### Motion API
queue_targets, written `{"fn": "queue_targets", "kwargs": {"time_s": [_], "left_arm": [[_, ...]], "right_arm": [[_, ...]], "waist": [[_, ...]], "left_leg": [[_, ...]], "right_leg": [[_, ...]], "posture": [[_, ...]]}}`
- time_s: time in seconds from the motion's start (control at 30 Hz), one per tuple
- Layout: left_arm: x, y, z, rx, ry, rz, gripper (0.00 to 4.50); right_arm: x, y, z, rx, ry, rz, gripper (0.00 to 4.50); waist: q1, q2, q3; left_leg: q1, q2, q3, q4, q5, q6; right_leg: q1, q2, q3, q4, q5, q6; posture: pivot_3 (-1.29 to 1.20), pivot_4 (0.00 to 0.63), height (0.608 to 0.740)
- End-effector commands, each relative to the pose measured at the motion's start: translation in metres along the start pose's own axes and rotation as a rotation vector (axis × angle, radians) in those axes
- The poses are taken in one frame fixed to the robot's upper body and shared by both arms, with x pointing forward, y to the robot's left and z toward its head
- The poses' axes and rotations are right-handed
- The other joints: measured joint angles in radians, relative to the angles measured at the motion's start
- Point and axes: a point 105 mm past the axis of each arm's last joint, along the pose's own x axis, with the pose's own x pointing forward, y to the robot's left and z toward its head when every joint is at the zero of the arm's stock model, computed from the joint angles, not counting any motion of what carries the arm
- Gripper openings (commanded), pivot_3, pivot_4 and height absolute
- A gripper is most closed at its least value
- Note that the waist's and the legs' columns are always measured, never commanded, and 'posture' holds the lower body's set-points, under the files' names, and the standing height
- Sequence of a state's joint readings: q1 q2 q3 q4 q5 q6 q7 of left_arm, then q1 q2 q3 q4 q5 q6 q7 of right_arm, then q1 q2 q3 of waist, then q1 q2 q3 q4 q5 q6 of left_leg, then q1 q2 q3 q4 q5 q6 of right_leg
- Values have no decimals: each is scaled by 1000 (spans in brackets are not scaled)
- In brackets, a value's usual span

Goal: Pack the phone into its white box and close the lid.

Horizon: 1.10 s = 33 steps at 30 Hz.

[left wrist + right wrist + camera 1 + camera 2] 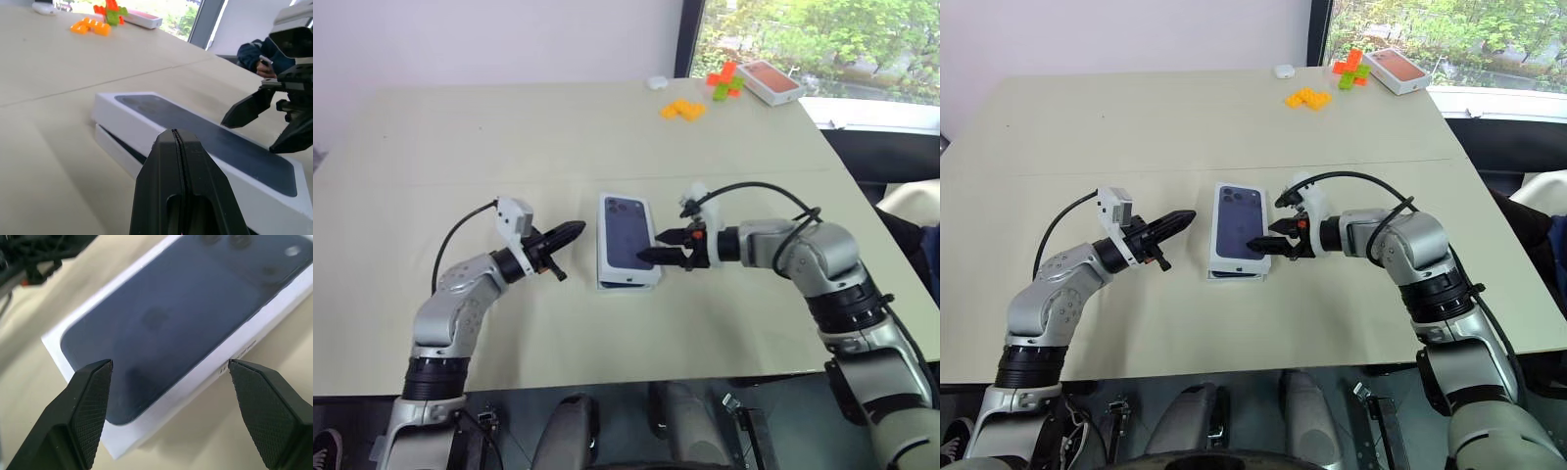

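Right gripper (pixel 659 247) fingers spread wide just over the lid (pixel 627 236), lid resting slightly askew on the white box (pixel 628 284), left gripper (pixel 574 233) fingers pressed together beside the lid, contents hidden.

Looks like an office or lab room set up for robot trials. A wide, plain beige tabletop (pixel 509 147) runs back to a bare pale wall (pixel 489 39). At the far right corner a dark-framed window (pixel 690 34) gives onto green foliage (pixel 1449 29) outdoors. Near that far right corner of the tabletop lie orange and green toy blocks (pixel 683 110), a small white case (pixel 1283 70) and a box with an orange-red top (pixel 1398 69). At mid-tabletop sits a white phone box (pixel 628 245) under its printed lid. A person in a dark sleeve (pixel 254 51) sits beyond the tabletop's right edge.
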<state>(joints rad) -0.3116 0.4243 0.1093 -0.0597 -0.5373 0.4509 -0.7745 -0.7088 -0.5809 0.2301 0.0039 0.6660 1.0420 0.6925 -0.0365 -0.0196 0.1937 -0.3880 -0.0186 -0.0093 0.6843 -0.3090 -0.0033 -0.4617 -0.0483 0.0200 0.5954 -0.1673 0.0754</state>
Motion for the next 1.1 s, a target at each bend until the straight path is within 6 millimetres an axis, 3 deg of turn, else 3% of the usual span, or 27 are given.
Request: {"fn": "queue_targets", "kwargs": {"time_s": [0.03, 0.13, 0.23, 0.37, 0.5, 0.67, 0.8, 1.1], "left_arm": [[-5, 3, 10, 18, -25, 23, 0], [-5, 5, 8, 2, -15, 37, 0], [-4, 4, 9, 6, -15, 33, 0], [-4, 4, 11, 7, -16, 28, 0], [-4, 4, 9, 14, -7, 27, 0], [-4, 2, 4, 9, 4, 22, 0], [-6, 4, 5, 12, 8, 31, 0], [-8, 1, -1, 12, 25, 26, 0]], "right_arm": [[-3, 6, 4, -69, -5, 21, 3957], [-2, 13, 6, -90, -16, 53, 3957], [-3, 16, 7, -109, -25, 64, 3217], [-9, 15, 7, -127, -24, 77, 1230], [-14, 16, 11, -143, -41, 93, 1230], [-13, 15, 0, -198, 12, 90, 1230], [-20, 16, 1, -189, 3, 118, 21], [-22, -1, -2, -233, 28, 58, 21]], "waist": [[2, 0, 0], [4, 0, 0], [4, 0, 0], [4, 0, 0], [3, 0, 0], [9, 0, 0], [20, 0, 0], [24, 0, 0]], "left_leg": [[0, 0, 0, 0, 0, 0], [0, 0, 0, 0, 0, 0], [0, 0, 0, 0, 0, 0], [1, 0, 0, 0, 0, 0], [1, 0, 0, 0, 0, 0], [1, 0, 0, 0, 0, 0], [1, 0, 0, 0, 0, 0], [1, -1, 1, 1, 0, 0]], "right_leg": [[0, 0, 0, 0, 0, 0], [0, 0, 0, 0, 0, 0], [0, 0, 0, 0, 0, 0], [0, 0, 0, 0, 0, 0], [0, 0, 0, 1, 0, 0], [0, 0, 0, 1, 0, 0], [0, 0, 0, 1, 0, 0], [1, -1, 0, 1, 0, -1]], "posture": [[0, 150, 740], [0, 150, 740], [0, 150, 740], [0, 150, 740], [0, 150, 740], [0, 150, 740], [0, 150, 740], [0, 150, 740]]}}
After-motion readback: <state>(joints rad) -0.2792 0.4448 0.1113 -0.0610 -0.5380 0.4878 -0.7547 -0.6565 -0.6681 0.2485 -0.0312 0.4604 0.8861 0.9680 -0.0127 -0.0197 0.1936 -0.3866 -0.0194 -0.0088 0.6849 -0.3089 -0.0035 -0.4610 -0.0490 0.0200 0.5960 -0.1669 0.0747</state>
